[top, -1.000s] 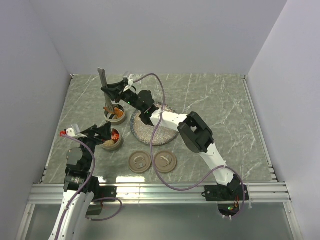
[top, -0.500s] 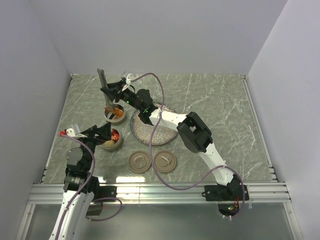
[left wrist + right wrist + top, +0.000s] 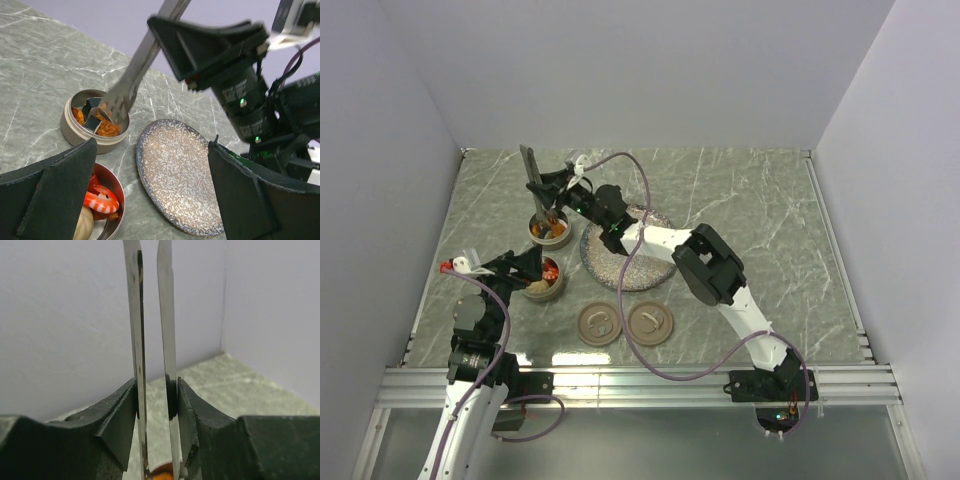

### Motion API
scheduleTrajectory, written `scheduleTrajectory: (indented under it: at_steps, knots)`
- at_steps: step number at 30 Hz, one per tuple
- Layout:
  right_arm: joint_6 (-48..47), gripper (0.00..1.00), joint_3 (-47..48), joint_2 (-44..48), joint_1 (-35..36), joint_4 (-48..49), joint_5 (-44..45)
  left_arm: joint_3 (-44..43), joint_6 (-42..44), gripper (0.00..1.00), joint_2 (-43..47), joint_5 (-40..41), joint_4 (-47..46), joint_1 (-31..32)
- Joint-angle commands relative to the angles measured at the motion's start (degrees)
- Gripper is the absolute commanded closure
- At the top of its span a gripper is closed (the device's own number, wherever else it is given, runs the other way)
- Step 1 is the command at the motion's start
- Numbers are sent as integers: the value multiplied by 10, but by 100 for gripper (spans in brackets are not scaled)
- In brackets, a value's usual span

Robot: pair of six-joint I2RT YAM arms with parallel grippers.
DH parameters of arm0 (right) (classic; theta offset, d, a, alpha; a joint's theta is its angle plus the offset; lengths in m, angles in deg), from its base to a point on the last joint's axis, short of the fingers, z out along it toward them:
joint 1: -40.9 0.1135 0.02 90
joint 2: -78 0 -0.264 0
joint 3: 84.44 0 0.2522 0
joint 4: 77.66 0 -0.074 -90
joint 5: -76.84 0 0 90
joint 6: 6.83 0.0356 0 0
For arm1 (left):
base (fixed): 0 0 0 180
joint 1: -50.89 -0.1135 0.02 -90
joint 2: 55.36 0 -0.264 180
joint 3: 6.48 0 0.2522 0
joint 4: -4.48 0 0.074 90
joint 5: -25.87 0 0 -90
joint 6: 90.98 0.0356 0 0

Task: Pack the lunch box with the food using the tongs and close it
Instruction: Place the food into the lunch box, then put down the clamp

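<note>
On the grey marble table (image 3: 770,230), the right arm (image 3: 720,275) stretches out from five o'clock towards ten, over the speckled plate (image 3: 610,268), which now looks bare of food. The left arm (image 3: 475,330) stays at seven o'clock.

Two round lids (image 3: 600,324) lie side by side at six o'clock of the plate, well apart from the tins, so closing is not yet done. The far tin (image 3: 75,130) sits at ten o'clock of the plate and the near tin (image 3: 117,185) at eight.

The right gripper (image 3: 156,405) clamps the tongs (image 3: 135,75) partway along, one pad on each blade, leaving a slim gap between them. The tongs stand steeply, tips down inside the far tin among the orange pieces (image 3: 107,129), probably so that a piece drops in rather than beside it.

The left gripper (image 3: 155,200) hangs spread wide and holds nothing, well above the table beside the near tin, likely to steady it or wait for the lids. That tin holds a shrimp (image 3: 100,200) and a beige ball (image 3: 82,225).
</note>
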Motion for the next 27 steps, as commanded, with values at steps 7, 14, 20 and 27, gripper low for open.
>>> scheduleTrajectory:
  at_steps: [7,14,20,27]
  knots:
    - [-20,58,-214,175,-17,133,27,-10,4,0,5,-1,-9,-1]
    - [-48,58,-420,331,-40,209,53,-7,6,1,-4,-1,-25,-1]
    - [-78,59,-572,463,-47,198,106,-1,8,0,-44,-12,-67,-1]
    - [-78,59,-751,649,-47,129,250,1,10,1,-110,-27,-129,-1]
